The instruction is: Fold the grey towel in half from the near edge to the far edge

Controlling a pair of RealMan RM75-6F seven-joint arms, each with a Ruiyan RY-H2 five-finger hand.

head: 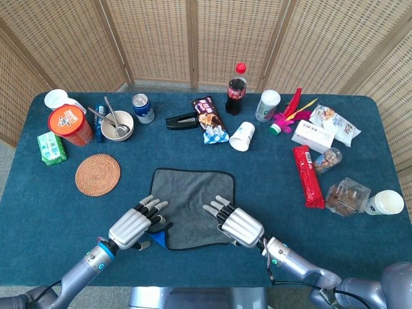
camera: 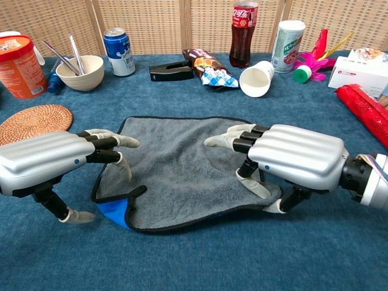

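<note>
The grey towel [head: 192,203] with a black hem lies flat in the middle of the table, also in the chest view [camera: 176,167]. Its near left corner is turned over and shows a blue underside [camera: 113,212]. My left hand [head: 134,226] hovers at that corner with fingers spread, fingertips over the towel's left edge and thumb down on the table [camera: 45,165]. My right hand [head: 239,225] sits over the near right part, fingers spread, one fingertip pressing the cloth and the thumb at the near edge [camera: 294,156]. It holds the towel's near right corner between finger and thumb; my left hand holds nothing.
Beyond the towel stand a tipped paper cup [head: 243,136], a snack bag [head: 210,120], a cola bottle [head: 235,82], a can [head: 142,107] and a bowl with spoons [head: 118,125]. A woven coaster [head: 98,174] lies left; a red packet [head: 308,175] lies right.
</note>
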